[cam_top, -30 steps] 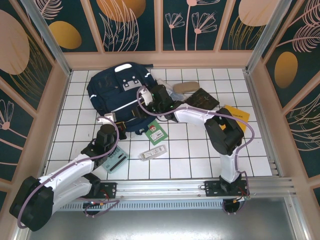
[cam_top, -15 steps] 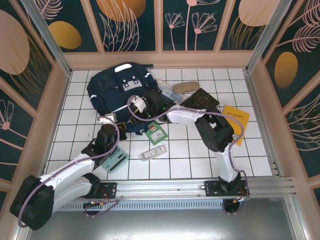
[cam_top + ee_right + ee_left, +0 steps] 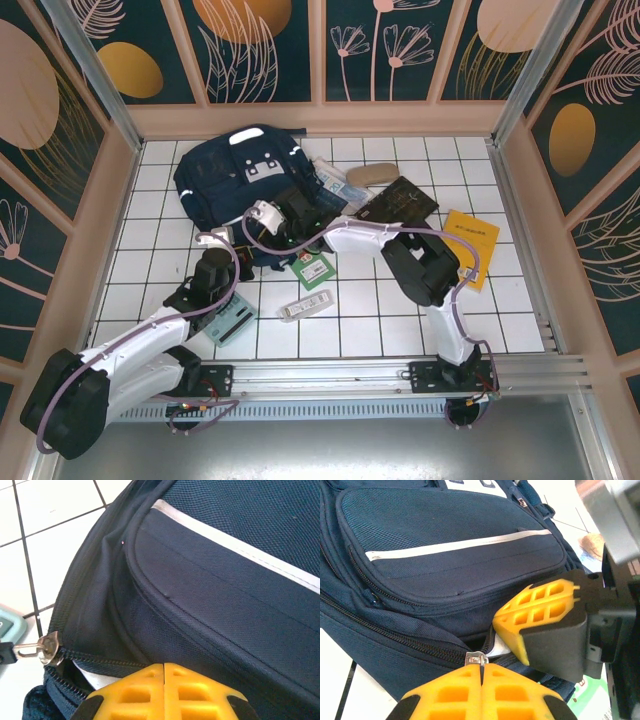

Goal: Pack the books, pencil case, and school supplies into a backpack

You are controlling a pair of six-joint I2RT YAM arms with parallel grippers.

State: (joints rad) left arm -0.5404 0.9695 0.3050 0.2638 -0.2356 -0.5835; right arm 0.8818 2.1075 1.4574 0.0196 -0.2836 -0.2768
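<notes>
The navy backpack [image 3: 232, 172] lies at the back left of the tiled table, its main zip partly open with white lining showing. My left gripper [image 3: 481, 666] is shut on the metal zipper pull [image 3: 476, 657] at the backpack's near edge [image 3: 445, 580]. My right gripper [image 3: 164, 666] is shut, its tips pressed to the backpack [image 3: 225, 555] beside the zip opening, with nothing visible between them. Both grippers meet at the front of the bag, left [image 3: 222, 243] and right [image 3: 252, 230]. The tan pencil case [image 3: 372, 174] and a dark brown book [image 3: 402, 200] lie behind the right arm.
A yellow-orange book [image 3: 472, 238] lies at the right. A small green book [image 3: 313, 266], a white-grey bar [image 3: 303, 305] and a mint-green calculator [image 3: 232, 322] lie near the front. Patterned walls close the table on three sides.
My right gripper has slid left along the backpack's front to the zip opening and closed. The left arm and its hold on the zipper pull have not changed.
</notes>
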